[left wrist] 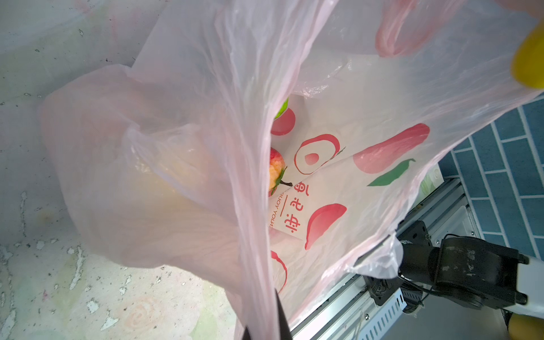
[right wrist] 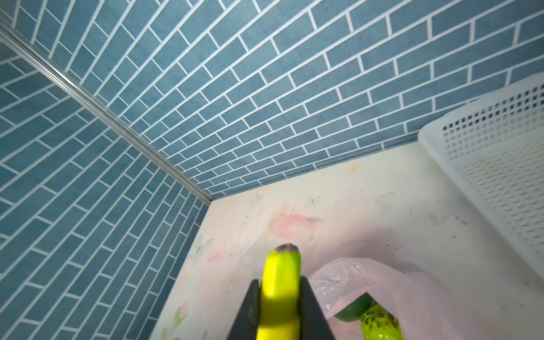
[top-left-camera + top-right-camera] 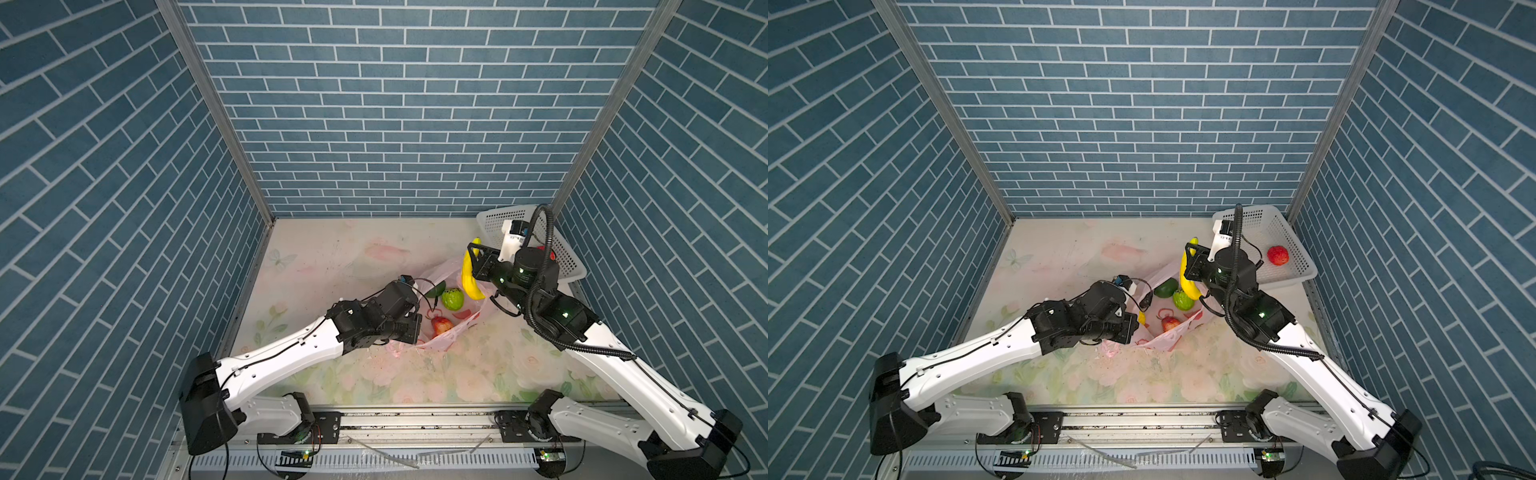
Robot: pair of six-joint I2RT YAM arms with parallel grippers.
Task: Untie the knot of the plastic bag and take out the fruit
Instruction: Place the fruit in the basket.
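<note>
– Bag [image 3: 446, 338], in both top views?
– On table [image 3: 332, 266], between the two arms, mouth gaping. Inside: apple [image 3: 441, 325], green fruits [image 3: 452, 300]; in a top view also lemon [image 3: 1141, 318], just beside left gripper [image 3: 405, 338].
– And right gripper [image 3: 473, 254]?
– Raised above bag's far edge, clamped on banana [image 3: 471, 278], near basket [image 3: 494, 224]. In a top view, one red fruit [image 3: 1278, 255] lying in basket.
– Left wrist view?
– Left gripper [image 1: 265, 331] at frame edge, pinched tight on bag [image 1: 353, 182] film, rim held up. Apple [image 1: 276, 170] down in opening. Pale yellow lump [image 1: 164, 182] behind film, possibly lemon; too veiled to say.
– Right wrist view?
– Fingers [image 2: 250, 309] narrow, touching banana [image 2: 281, 282] on both sides, dark tip poking past them. Bag [image 2: 353, 279] below, green fruits [image 2: 379, 323] inside. Basket [image 2: 485, 153] off to one side, apart from banana.
</note>
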